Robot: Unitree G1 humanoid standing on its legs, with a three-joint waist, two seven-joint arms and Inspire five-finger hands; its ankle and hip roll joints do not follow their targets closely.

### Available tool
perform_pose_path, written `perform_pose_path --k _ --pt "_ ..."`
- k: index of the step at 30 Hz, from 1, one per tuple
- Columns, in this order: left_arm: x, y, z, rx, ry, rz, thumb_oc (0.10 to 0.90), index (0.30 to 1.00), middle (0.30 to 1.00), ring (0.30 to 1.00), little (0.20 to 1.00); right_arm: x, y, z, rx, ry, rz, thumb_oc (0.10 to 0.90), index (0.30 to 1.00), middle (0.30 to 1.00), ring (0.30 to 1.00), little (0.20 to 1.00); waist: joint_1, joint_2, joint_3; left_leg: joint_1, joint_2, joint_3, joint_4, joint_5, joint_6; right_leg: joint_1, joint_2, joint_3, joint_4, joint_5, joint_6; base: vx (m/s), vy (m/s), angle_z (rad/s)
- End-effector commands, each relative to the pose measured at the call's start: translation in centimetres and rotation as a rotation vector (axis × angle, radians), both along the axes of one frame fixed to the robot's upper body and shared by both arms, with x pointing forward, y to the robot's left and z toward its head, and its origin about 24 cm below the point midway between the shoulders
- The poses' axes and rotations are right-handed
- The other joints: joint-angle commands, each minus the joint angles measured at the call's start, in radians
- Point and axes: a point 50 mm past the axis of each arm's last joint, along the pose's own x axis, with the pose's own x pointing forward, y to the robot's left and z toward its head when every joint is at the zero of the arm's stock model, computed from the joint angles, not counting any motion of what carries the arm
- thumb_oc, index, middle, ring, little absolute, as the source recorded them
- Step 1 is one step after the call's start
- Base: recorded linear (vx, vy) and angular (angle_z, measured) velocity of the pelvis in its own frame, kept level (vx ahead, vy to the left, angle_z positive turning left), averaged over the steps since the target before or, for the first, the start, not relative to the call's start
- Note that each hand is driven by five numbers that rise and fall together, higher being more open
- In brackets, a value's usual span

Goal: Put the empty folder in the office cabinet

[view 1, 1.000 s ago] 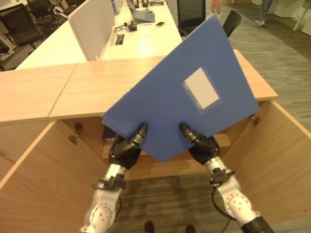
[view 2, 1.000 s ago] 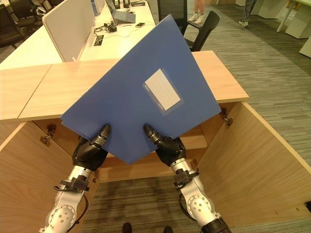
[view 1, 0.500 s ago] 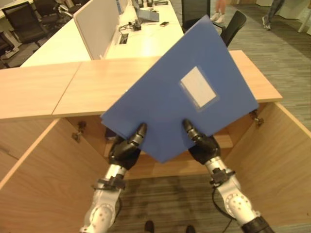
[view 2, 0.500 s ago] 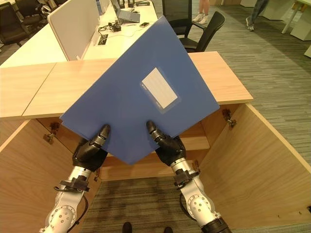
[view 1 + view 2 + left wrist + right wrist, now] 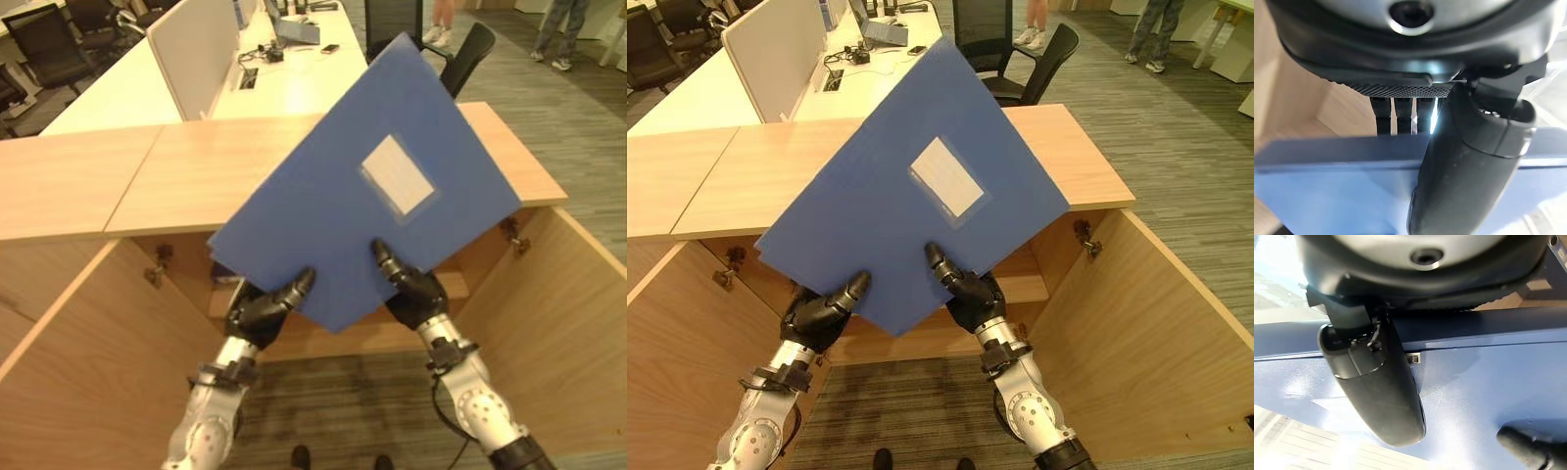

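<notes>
Blue folder (image 5: 372,191), tilted, hangs above the open wooden cabinet (image 5: 88,362), pinched by left hand (image 5: 263,305) and right hand (image 5: 411,291). Desks (image 5: 284,78), chairs (image 5: 468,49) and grey carpet (image 5: 578,147) lie beyond.

I held the folder (image 5: 367,196) tilted in front of me, above the open cabinet (image 5: 549,323), my left robot hand (image 5: 263,305) pinching its lower edge to the left and my right robot hand (image 5: 411,292) to the right. Behind it lay the bench (image 5: 118,186), with chairs (image 5: 470,49) farther back.
</notes>
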Motion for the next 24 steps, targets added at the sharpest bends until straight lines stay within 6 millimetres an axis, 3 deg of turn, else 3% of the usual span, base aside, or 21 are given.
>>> perform_pose_path --k 1,4,9,10,11,14,15,16,22,24 --pt "0.6 2.8 2.0 0.126 -0.105 0.112 0.8 0.9 0.9 0.9 0.9 0.7 0.9 5.9 0.104 -0.302 0.036 0.4 0.3 0.3 0.3 0.3 -0.011 -0.059 -0.067 0.003 0.077 0.005 0.172 -0.175 -0.078 -0.004 -0.067 0.025 0.018 -0.092 0.067 0.0 0.0 0.0" --pt "-0.4 5.1 0.0 0.226 -0.004 0.204 0.8 0.9 0.9 0.9 0.9 0.2 -0.7 4.7 0.013 -0.268 -0.006 0.4 0.3 0.3 0.3 0.3 -0.008 -0.056 -0.067 -0.001 0.077 0.002 0.166 -0.171 -0.08 -0.008 -0.066 0.022 0.014 -0.09 0.069 0.0 0.001 0.01" --pt "-2.0 7.3 -3.0 0.435 0.144 0.175 0.8 0.9 0.9 0.9 0.9 -0.1 -1.6 3.6 -0.086 -0.234 0.006 0.4 0.3 0.3 0.3 0.3 -0.005 -0.051 -0.062 -0.005 0.079 -0.001 0.159 -0.164 -0.081 -0.015 -0.067 0.018 0.013 -0.086 0.073 0.0 0.002 0.01" --pt "-3.4 8.3 -4.9 0.513 0.247 0.13 0.8 0.9 0.9 0.9 0.9 -0.5 -1.8 3.1 -0.125 -0.226 0.046 0.4 0.3 0.3 0.3 0.3 -0.004 -0.049 -0.061 -0.007 0.08 0.001 0.158 -0.161 -0.083 -0.018 -0.068 0.018 0.013 -0.085 0.075 -0.01 0.008 0.05" --pt "-3.4 8.3 -4.9 0.513 0.247 0.13 0.8 0.9 0.9 0.9 0.9 -0.5 -1.8 3.1 -0.125 -0.226 0.046 0.4 0.3 0.3 0.3 0.3 -0.004 -0.049 -0.061 -0.007 0.08 0.001 0.158 -0.161 -0.083 -0.018 -0.068 0.018 0.013 -0.085 0.075 0.0 0.0 0.0" --pt "-5.5 9.5 -8.1 0.679 0.42 0.051 0.8 0.9 0.9 0.9 0.9 -0.9 -2.2 2.5 -0.223 -0.218 0.083 0.4 0.3 0.3 0.3 0.3 -0.005 -0.046 -0.056 -0.011 0.081 0.003 0.154 -0.156 -0.083 -0.025 -0.069 0.017 0.013 -0.084 0.079 0.0 0.0 0.0" --pt "-7.2 10.1 -10.0 0.785 0.529 -0.006 0.8 0.9 0.9 0.9 0.9 -1.2 -2.6 2.0 -0.295 -0.209 0.097 0.4 0.3 0.3 0.3 0.3 -0.006 -0.045 -0.053 -0.014 0.08 0.004 0.152 -0.153 -0.083 -0.028 -0.069 0.015 0.014 -0.083 0.081 0.0 0.0 0.0" --pt "-7.2 10.1 -10.0 0.786 0.528 -0.007 0.8 0.9 0.9 0.9 0.9 -1.2 -2.6 1.9 -0.296 -0.209 0.096 0.4 0.3 0.3 0.3 0.3 -0.006 -0.045 -0.053 -0.014 0.08 0.004 0.152 -0.153 -0.083 -0.028 -0.069 0.015 0.014 -0.083 0.081 0.0 0.0 0.0" --pt "-12.6 9.4 -16.1 0.976 0.871 -0.164 0.8 0.9 0.9 0.9 0.9 -1.5 -3.4 -0.1 -0.5 -0.151 0.091 0.4 0.3 0.3 0.3 0.3 -0.007 -0.044 -0.049 -0.024 0.079 0.004 0.146 -0.149 -0.08 -0.039 -0.072 0.009 0.018 -0.088 0.086 0.0 0.0 0.03" --pt "-13.4 8.7 -17.1 0.996 0.922 -0.193 0.8 0.9 0.9 0.9 0.9 -1.5 -3.7 -0.4 -0.582 -0.155 0.082 0.4 0.3 0.3 0.3 0.3 -0.009 -0.043 -0.047 -0.023 0.079 0.004 0.142 -0.149 -0.079 -0.039 -0.072 0.005 0.019 -0.091 0.087 0.01 0.002 0.19"
